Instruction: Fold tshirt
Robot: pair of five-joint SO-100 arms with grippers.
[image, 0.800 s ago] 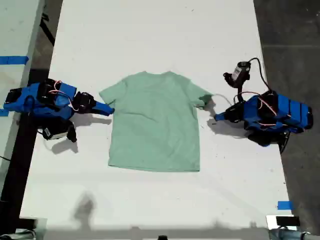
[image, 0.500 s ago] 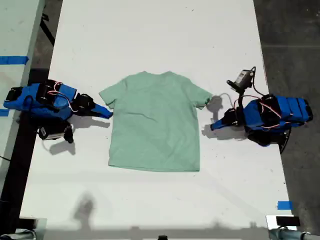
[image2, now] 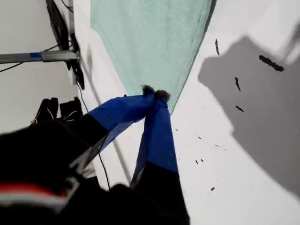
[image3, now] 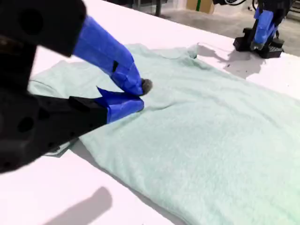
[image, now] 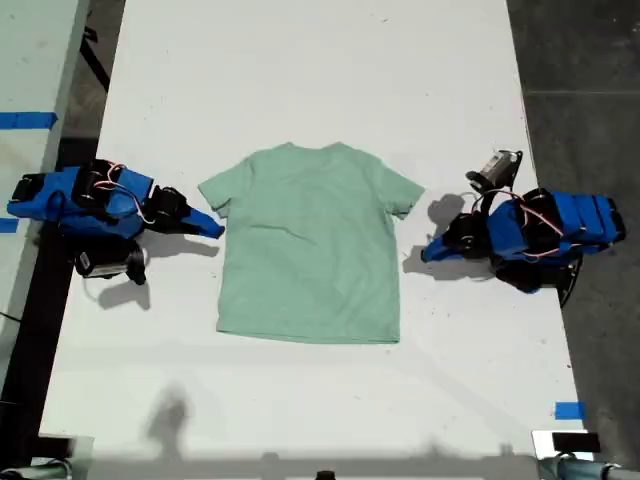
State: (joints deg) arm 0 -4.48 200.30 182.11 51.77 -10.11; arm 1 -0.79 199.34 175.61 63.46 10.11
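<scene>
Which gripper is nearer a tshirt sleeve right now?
My second gripper, at the exterior view's left: its tips reach the tshirt at one sleeve. My first gripper sits apart from the other sleeve, over the table.

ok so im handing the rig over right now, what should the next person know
My first gripper: shut, empty, just off the tshirt at its sleeve on the exterior view's right.
My second gripper: looks shut, over the other sleeve; it pinches no cloth.
The tshirt lies flat and spread on the white table, neck toward the exterior view's top.
Done: no fold yet.
Left: every fold.
</scene>
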